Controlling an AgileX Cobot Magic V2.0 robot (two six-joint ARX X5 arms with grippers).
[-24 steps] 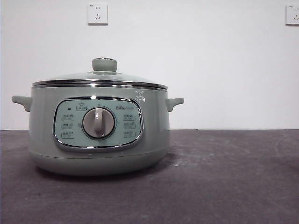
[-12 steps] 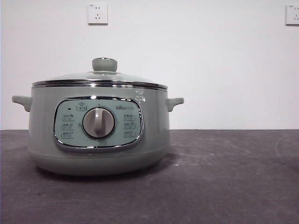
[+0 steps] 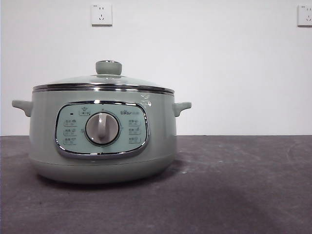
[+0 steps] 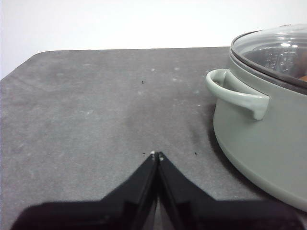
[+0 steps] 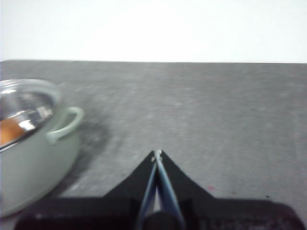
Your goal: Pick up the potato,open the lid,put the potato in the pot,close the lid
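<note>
The pale sage-green pot [image 3: 102, 141] stands on the dark table, left of centre in the front view. The glass lid [image 3: 103, 80] with its green knob [image 3: 108, 67] sits shut on the pot. An orange-brown patch, the potato [image 5: 9, 130], shows through the glass inside the pot in the right wrist view. My left gripper [image 4: 156, 155] is shut and empty, low over the table beside the pot's handle [image 4: 237, 93]. My right gripper [image 5: 157, 153] is shut and empty, well above the table, apart from the pot's other handle [image 5: 64, 124]. Neither arm shows in the front view.
The dark grey table [image 3: 234, 185] stretches to the right of the pot. A white wall with two sockets [image 3: 101, 14] stands behind. The table's far edge and a rounded corner [image 4: 33, 57] show in the left wrist view.
The pot appears shifted very slightly to the left in the front view. A soft shadow has come onto the table to the right of the pot, and my right gripper has moved.
</note>
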